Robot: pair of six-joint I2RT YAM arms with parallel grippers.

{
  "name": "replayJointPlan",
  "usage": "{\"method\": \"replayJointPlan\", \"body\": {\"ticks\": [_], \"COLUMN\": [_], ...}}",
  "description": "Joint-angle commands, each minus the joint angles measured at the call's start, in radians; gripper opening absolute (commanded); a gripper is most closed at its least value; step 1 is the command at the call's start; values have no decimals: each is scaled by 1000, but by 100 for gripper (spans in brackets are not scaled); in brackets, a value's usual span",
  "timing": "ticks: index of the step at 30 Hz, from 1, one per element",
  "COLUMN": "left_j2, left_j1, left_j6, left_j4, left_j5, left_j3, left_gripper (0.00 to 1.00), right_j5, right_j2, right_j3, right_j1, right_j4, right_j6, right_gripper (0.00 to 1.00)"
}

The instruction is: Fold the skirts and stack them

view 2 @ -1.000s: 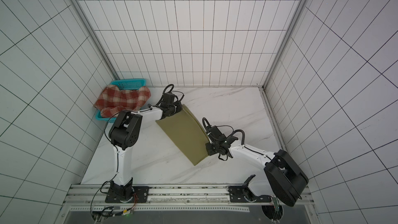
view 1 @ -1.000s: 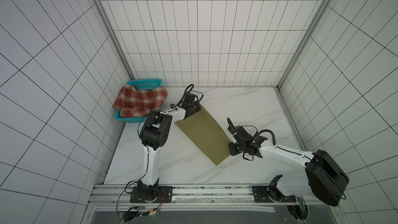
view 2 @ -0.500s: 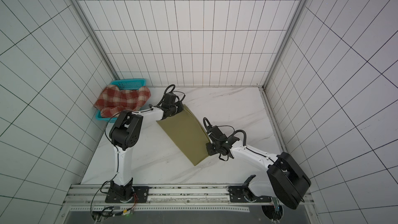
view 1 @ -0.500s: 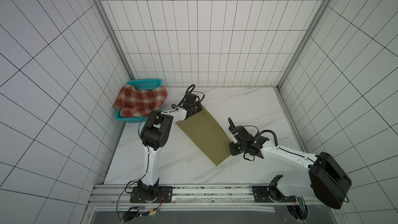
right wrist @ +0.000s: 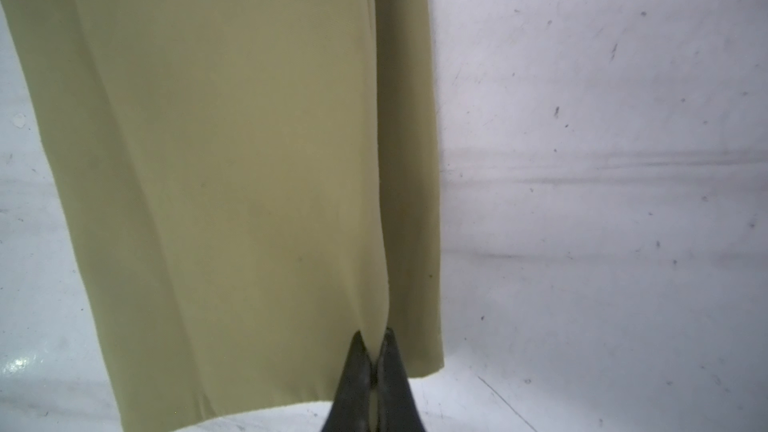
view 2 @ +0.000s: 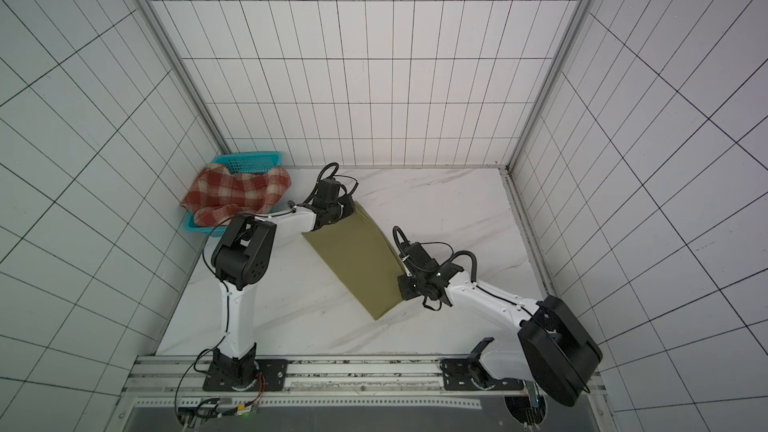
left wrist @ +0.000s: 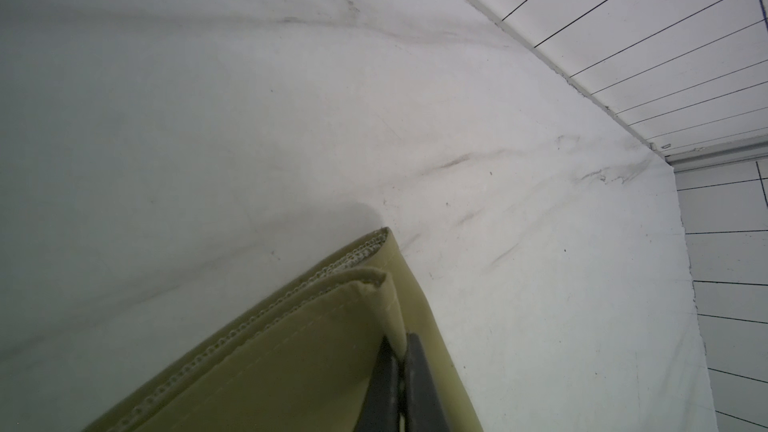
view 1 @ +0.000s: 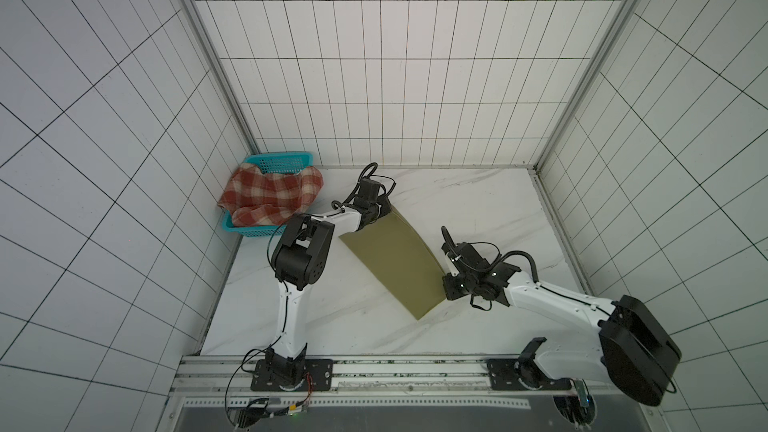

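The olive-khaki skirt (view 1: 390, 259) (view 2: 353, 259) lies as a long folded strip slantwise on the white marble table in both top views. My left gripper (view 1: 384, 211) (left wrist: 400, 351) is shut on a fold of it at its far end, near the stitched hem (left wrist: 291, 297). At its near right edge my right gripper (view 1: 444, 286) (right wrist: 376, 347) is shut on a pinched ridge of the same cloth (right wrist: 232, 139). The red-and-cream plaid skirt (view 1: 272, 195) (view 2: 237, 193) lies bunched over the teal basket, apart from both grippers.
The teal perforated basket (view 1: 278, 162) (view 2: 245, 160) stands in the far left corner against the tiled walls. Bare marble table (view 1: 478, 201) stretches right of the olive skirt. Tiled walls close in three sides; a metal rail (view 1: 374, 367) runs along the front edge.
Both grippers stay shut on the olive skirt. The right arm has shifted slightly and the cloth has barely moved.
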Motion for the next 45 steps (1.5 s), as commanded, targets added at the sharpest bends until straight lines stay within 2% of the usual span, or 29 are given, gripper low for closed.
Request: {"method": "replayJointPlan", "body": {"ticks": [1, 4, 8, 10, 15, 20, 27, 35, 40, 45], "left_j2": [7, -1, -19, -36, -107, -185, -287, -352, -353, -365], "left_j1": [-6, -7, -1, 2, 15, 30, 33, 17, 4, -3], "left_j6": [-13, -9, -3, -1, 0, 7, 1, -3, 3, 11], "left_j4": [30, 31, 28, 34, 77, 84, 56, 50, 45, 41], "left_j5": [6, -1, -7, -13, -4, 25, 68, 87, 86, 80], "left_j3": [33, 32, 25, 10, -56, -119, -238, -382, -418, -433], "left_gripper": [9, 20, 23, 29, 30, 30, 28, 26, 24, 23], "right_j5": [-8, 3, 24, 24, 10, 4, 19, 54, 67, 57], "right_j2": [13, 22, 34, 39, 27, 20, 41, -17, -75, -61], "right_j3": [19, 19, 29, 37, 44, 30, 31, 15, -3, -20], "right_j1": [-8, -8, -9, -9, -8, -9, -8, -9, -9, -8], "right_j4": [-16, -2, 10, 10, 16, 27, 27, -39, -53, -52], "right_j6": [10, 10, 5, 5, 2, -1, 2, 26, 43, 62], "right_gripper": [1, 29, 37, 38, 37, 32, 0, 0, 0, 0]}}
